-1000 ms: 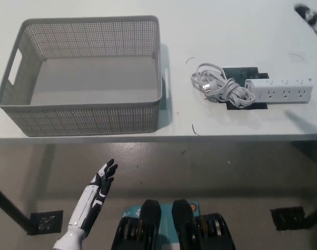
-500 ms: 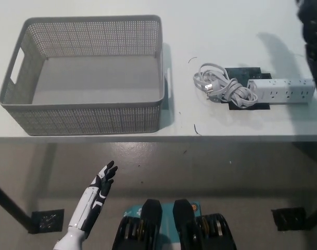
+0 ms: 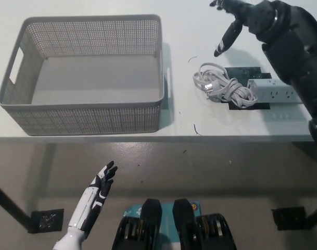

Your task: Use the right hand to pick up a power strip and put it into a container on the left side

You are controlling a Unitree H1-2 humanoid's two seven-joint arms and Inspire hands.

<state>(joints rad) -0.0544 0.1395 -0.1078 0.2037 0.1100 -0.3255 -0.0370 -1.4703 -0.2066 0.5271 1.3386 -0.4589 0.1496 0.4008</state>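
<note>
A white power strip (image 3: 273, 92) lies on the table at the right, partly covered by my black right arm. Its grey cord (image 3: 220, 86) is coiled just left of it. My right hand (image 3: 236, 21) hovers open above the table, up and behind the cord, fingers spread, holding nothing. The grey mesh basket (image 3: 85, 112) stands on the left of the table with nothing in it. My white left hand (image 3: 102, 183) rests open below the table edge at the lower left.
A dark mat (image 3: 242, 73) lies under the strip and cord. The table's front edge (image 3: 163, 138) runs across the middle of the picture, with floor below. A bare stretch of table separates basket and cord.
My right arm has swung in from the right edge and now reaches over the power strip, hand above the cord. The left hand, the basket and the strip have not moved.
</note>
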